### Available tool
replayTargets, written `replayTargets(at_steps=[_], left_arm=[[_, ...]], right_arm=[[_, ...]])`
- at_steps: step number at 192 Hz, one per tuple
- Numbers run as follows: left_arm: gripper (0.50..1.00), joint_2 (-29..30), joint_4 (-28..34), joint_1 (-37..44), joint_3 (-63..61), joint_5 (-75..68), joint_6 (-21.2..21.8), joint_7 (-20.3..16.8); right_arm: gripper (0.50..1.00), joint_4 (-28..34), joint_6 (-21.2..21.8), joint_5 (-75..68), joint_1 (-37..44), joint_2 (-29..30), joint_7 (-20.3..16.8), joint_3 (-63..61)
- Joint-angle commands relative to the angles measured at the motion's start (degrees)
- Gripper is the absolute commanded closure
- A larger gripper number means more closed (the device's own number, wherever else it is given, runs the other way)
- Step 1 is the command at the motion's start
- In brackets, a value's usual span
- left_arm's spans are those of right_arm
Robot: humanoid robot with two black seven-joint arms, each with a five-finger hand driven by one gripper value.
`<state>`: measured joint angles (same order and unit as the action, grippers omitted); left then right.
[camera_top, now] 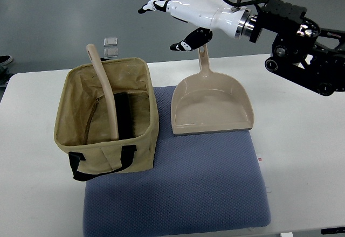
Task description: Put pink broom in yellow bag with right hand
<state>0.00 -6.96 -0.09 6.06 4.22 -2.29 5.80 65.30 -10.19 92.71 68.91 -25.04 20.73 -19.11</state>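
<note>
Fingers [161,1] spread, right hand [186,8] over white surface [302,140]; broom [105,89] in bag [108,151], dustpan [211,105] on blue mat [178,194], grey floor.

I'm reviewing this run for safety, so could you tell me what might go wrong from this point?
1. The pink broom leans in the yellow bag with its handle sticking out over the rim; it could tip out, or topple the soft bag.
2. The right hand hangs open above the dustpan handle and could knock it when lowering.
3. The bag sits half off the blue mat, so a nudge may slide it.
</note>
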Motion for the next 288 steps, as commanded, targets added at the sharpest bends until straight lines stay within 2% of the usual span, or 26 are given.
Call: replayTargets(at_steps=[1,32,60,130,184,192,199,211,220,288], left_arm=[[0.500,0.00,0.02,0.00,0.00,0.00,0.00,0.00],[0.500,0.00,0.02,0.00,0.00,0.00,0.00,0.00],[0.500,0.00,-0.07,0.00,0.00,0.00,0.00,0.00],[0.500,0.00,-0.07,0.00,0.00,0.00,0.00,0.00],[0.500,0.00,-0.07,0.00,0.00,0.00,0.00,0.00],[0.500,0.00,0.02,0.00,0.00,0.00,0.00,0.00],[0.500,0.00,-0.07,0.00,0.00,0.00,0.00,0.00],[0.500,0.00,0.02,0.00,0.00,0.00,0.00,0.00],[0.500,0.00,-0.07,0.00,0.00,0.00,0.00,0.00],[0.500,0.00,0.02,0.00,0.00,0.00,0.00,0.00]], right_arm=[[0.640,0.00,3.25,-1.30,-3.95,-0.98,0.01,-7.25],[0.642,-0.17,12.91,-15.88,-9.14,-2.12,-0.78,-17.72],[0.640,-1.32,16.17,-31.70,-12.92,-3.79,-3.15,-21.24],[0.642,-6.68,15.38,-68.09,-19.34,-4.06,-3.94,-21.76],[0.640,-11.33,16.08,-85.59,-25.31,-1.51,-3.42,-23.17],[0.638,-11.86,16.08,-86.38,-26.37,-0.98,-3.42,-24.14],[0.607,-12.30,16.08,-86.82,-27.77,-0.10,-3.42,-25.45],[0.603,-12.74,16.08,-86.82,-29.27,0.95,-3.42,-26.95],[0.577,-13.01,16.00,-86.82,-30.59,1.74,-3.33,-28.00],[0.572,-13.36,15.47,-86.30,-33.93,3.33,-3.24,-29.23]])
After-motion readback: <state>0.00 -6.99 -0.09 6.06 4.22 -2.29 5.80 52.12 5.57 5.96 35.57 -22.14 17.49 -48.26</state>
